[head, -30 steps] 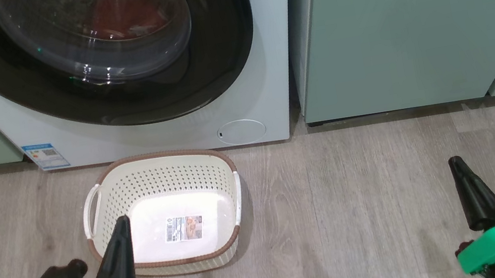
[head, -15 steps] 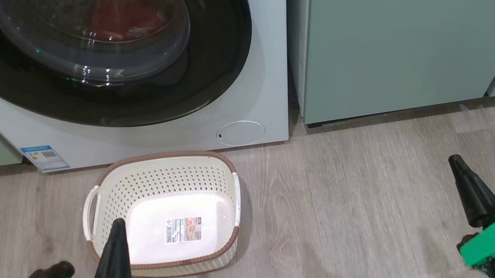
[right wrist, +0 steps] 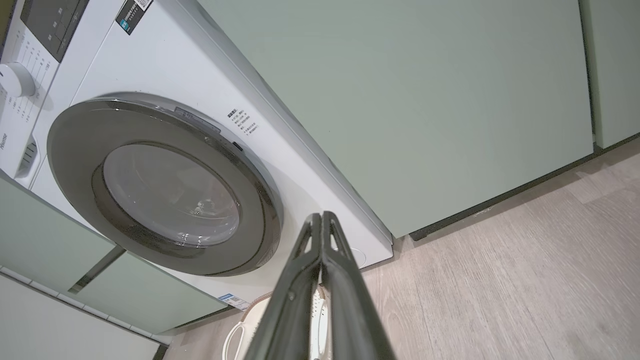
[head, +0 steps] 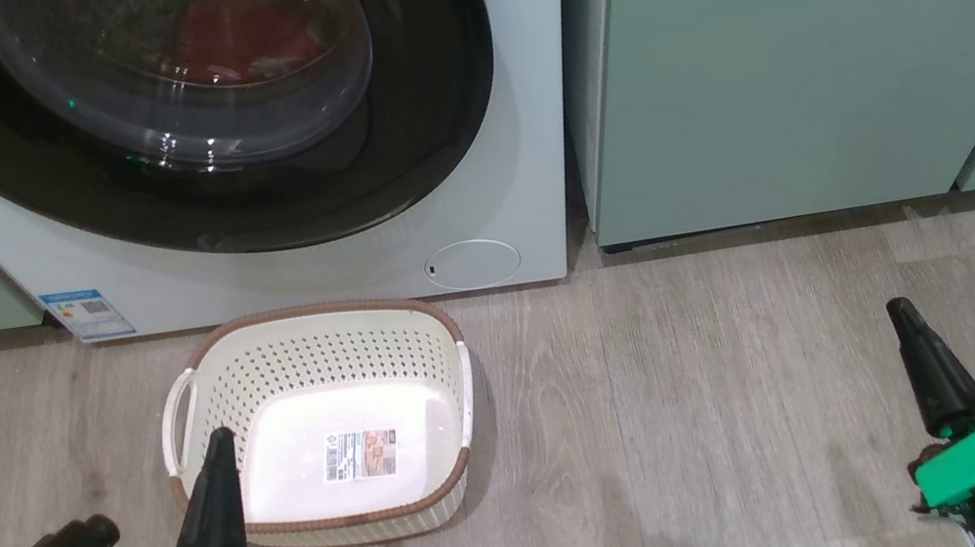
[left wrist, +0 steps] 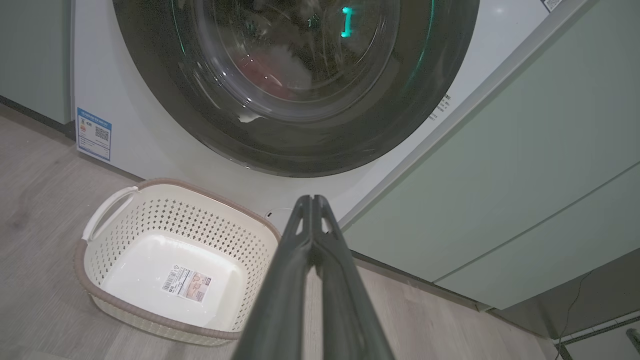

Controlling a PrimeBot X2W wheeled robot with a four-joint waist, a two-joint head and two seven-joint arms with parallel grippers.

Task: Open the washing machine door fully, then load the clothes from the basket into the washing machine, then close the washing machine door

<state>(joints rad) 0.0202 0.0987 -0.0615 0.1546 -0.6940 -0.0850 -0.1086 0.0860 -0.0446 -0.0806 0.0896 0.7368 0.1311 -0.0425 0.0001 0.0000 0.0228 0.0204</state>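
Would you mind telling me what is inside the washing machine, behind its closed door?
Red clothes show through the glass of the washing machine door, inside the washing machine. The black rim and reflections hide the rest of the drum, so their number is unclear.

Can't see the top of the washing machine door [head: 431, 114] — cropped. Barely make out the clothes [head: 249, 31], can't read the sticker [head: 86, 313].

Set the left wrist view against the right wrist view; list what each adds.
Left wrist view adds: bright red clothes behind the glass, a paper label on the floor of the cream perforated plastic basket. Right wrist view adds: a white round dial and dark control panel. Both: the shut, black-rimmed round washing machine door, that basket, pale green cabinets.
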